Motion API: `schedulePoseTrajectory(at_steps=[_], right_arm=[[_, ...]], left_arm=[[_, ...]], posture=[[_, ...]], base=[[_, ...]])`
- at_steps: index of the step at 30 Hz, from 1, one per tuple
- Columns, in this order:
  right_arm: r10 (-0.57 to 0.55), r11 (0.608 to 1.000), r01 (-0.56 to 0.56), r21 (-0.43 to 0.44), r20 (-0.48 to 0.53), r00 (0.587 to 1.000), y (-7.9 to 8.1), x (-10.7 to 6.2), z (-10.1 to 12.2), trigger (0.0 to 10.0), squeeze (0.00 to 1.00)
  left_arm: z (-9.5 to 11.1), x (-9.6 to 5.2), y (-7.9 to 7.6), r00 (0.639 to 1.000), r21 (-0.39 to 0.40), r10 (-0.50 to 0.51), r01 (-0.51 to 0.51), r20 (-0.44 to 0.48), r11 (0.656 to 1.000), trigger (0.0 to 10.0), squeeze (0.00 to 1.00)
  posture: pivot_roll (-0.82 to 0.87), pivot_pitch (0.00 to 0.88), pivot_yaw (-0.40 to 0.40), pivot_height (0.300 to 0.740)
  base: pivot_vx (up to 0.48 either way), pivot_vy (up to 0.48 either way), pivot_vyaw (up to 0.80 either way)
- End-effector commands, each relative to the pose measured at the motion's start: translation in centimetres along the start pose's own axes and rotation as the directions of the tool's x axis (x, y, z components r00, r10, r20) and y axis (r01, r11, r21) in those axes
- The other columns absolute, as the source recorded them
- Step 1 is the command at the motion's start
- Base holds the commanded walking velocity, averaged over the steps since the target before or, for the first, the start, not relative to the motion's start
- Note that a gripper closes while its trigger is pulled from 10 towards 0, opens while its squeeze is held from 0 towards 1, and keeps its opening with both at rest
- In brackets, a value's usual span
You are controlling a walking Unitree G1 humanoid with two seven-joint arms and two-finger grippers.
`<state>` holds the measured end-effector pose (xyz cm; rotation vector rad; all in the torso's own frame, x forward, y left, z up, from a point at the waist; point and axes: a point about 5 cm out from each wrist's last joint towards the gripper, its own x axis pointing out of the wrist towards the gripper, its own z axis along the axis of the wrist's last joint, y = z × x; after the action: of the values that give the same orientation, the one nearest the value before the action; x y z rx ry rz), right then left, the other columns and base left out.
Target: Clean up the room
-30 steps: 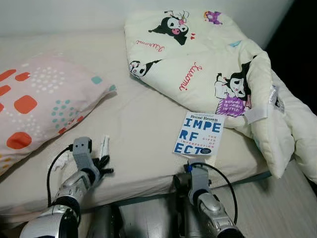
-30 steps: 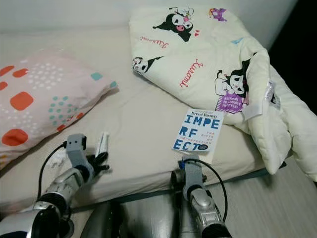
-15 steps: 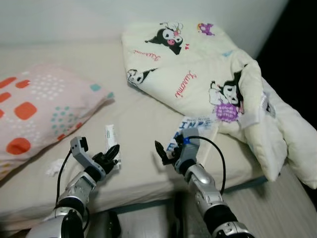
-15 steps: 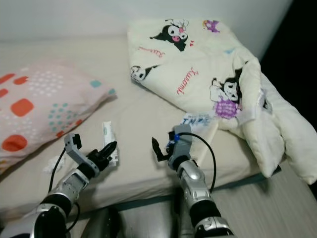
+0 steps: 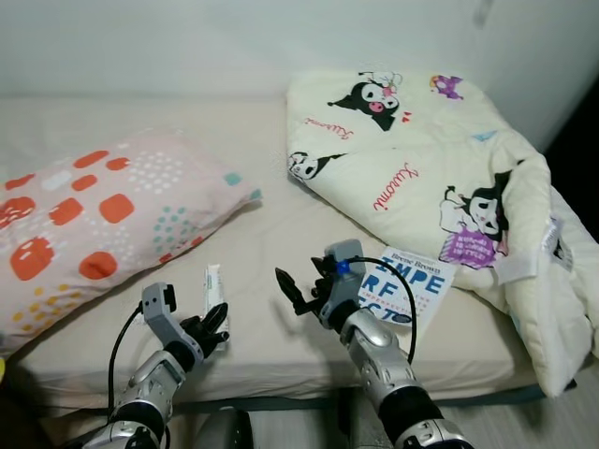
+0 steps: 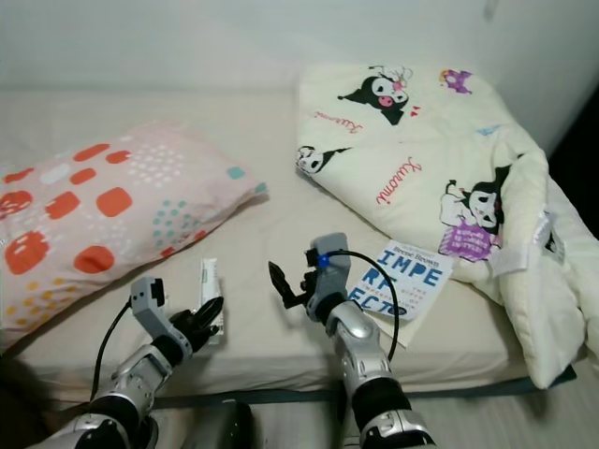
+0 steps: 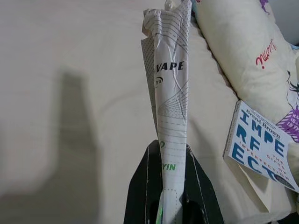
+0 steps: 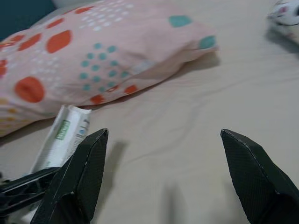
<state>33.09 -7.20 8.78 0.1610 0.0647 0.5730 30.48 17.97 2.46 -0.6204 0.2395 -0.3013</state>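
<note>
A crumpled paper wrapper [image 7: 170,88] is pinched in the left claw [image 5: 213,327] just above the bed [image 5: 271,234]. The right claw [image 5: 298,292] is held wide open, empty, beside it. Book [image 5: 407,285], pillow [image 5: 103,215] and blanket [image 5: 421,159] are left untidied; cleanup is judged barely begun.

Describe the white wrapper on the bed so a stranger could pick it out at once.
On the beige bed, look along the front edge, just below the spotted pink pillow. The wrapper is a narrow, crumpled white strip with green and black print, pinched at its near end by the left tool. The book, by contrast, is wide, flat and blue-lettered, lying farther right beside the cartoon quilt.
</note>
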Motion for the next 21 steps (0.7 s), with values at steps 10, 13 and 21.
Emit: schedulePoseTrajectory(at_steps=[10,13,21], right_arm=[[-0.01,1.0,0.01,0.019,-0.034,0.999,0.1,-0.1,-0.7,10.0,0.0],[-0.03,0.999,0.032,0.035,-0.035,0.999,-0.3,-0.3,-0.8,10.0,0.0],[-0.021,0.997,0.026,0.068,-0.075,0.997,-0.9,-0.9,-1.6,10.0,0.0]], left_arm=[[-2.9,-2.1,1.1,0.989,0.047,0.037,-0.031,-0.141,0.998,10.0,0.0],[-3.5,-2.4,1.3,0.986,0.047,0.052,-0.045,-0.161,0.998,10.0,0.0],[-4.8,-3.2,1.7,0.971,0.043,0.111,-0.104,-0.213,0.994,10.0,0.0]], posture=[[-0.1,0.156,-0.013,0.586],[-0.1,0.154,-0.016,0.586],[-0.1,0.145,-0.018,0.606]], base=[[0.0,0.0,0.39],[0.0,0.0,0.0],[0.0,0.0,0.0]])
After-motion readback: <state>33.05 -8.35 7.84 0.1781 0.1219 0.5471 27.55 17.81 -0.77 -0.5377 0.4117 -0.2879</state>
